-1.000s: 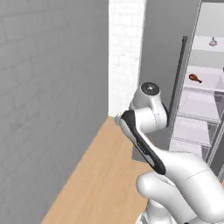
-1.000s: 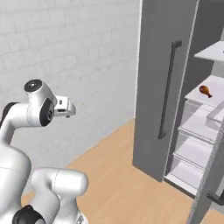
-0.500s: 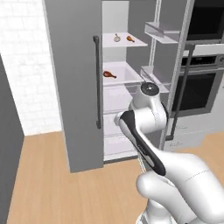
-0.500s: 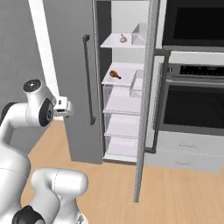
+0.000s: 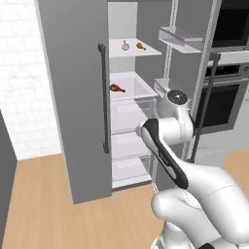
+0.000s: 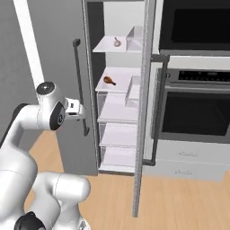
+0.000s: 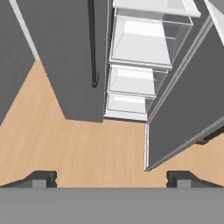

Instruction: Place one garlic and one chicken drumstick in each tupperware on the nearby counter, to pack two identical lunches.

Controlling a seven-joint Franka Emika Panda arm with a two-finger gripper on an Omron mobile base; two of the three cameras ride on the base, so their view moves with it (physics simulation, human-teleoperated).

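Two fingers (image 7: 112, 177) stand far apart at the bottom of the hand view. Nothing is between them and they touch nothing. They hang over the wooden floor (image 7: 87, 148), pointing down at the low end of the fridge (image 5: 73, 97).

On the left, the fridge's grey door (image 5: 68, 73) is shut, with a long dark handle (image 5: 103, 97) on it. Next to it, the other side is open and its door (image 6: 143, 112) swings out.

Inside, on the top shelf (image 5: 131, 48), sit one garlic (image 5: 125, 45) and one drumstick (image 5: 140, 46), near each other but apart. One shelf down lies the other drumstick (image 5: 116, 88), at the left side. Under that are clear drawers (image 5: 131, 114).

To the right of the fridge is a dark oven (image 6: 195, 112).
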